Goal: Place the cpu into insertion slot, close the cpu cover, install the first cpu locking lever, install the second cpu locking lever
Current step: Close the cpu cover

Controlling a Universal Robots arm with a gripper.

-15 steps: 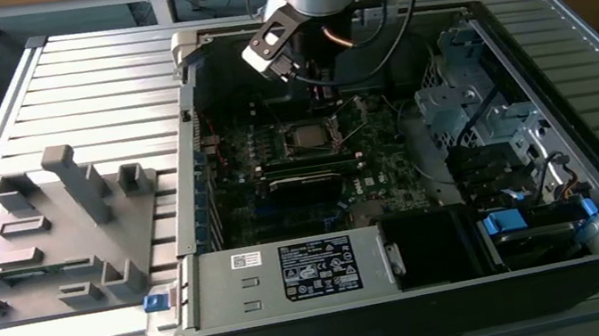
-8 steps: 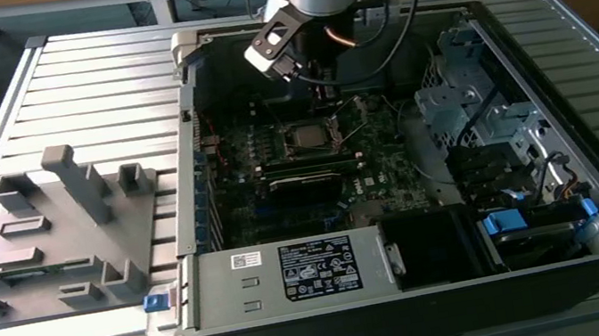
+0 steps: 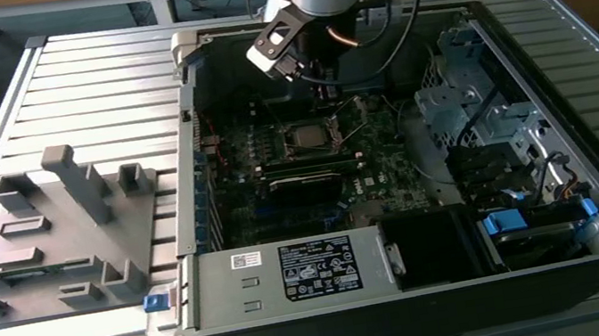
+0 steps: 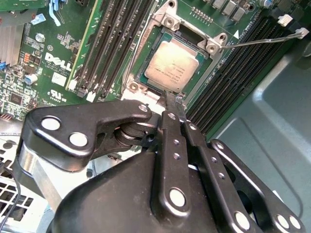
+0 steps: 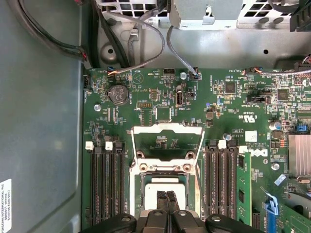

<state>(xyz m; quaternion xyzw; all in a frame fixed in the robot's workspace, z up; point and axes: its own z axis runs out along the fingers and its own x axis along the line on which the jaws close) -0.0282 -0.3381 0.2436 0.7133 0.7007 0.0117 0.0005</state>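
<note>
The cpu (image 4: 171, 64), a silver-grey square chip, lies flat in the insertion slot (image 4: 167, 22) on the green motherboard (image 5: 233, 116). The cpu cover (image 5: 165, 129), a silvery frame with a cut-out centre, stands flipped open on the far side of the slot from my fingers. My gripper (image 4: 172, 103) is shut with nothing between its thin black fingertips (image 5: 167, 198). They hover just over the chip's near edge. A thin wire locking lever (image 4: 262, 41) sticks out sideways, unlatched. In the exterior view the gripper (image 3: 309, 72) hangs inside the open computer case above the slot (image 3: 313, 136).
Long black memory slots (image 5: 104, 179) flank the socket on both sides. Cables (image 5: 131, 43) run along the case wall. A power supply (image 3: 292, 273) and a drive cage (image 3: 482, 103) crowd the case. A grey fixture (image 3: 56, 225) sits on the slatted table at the exterior view's left.
</note>
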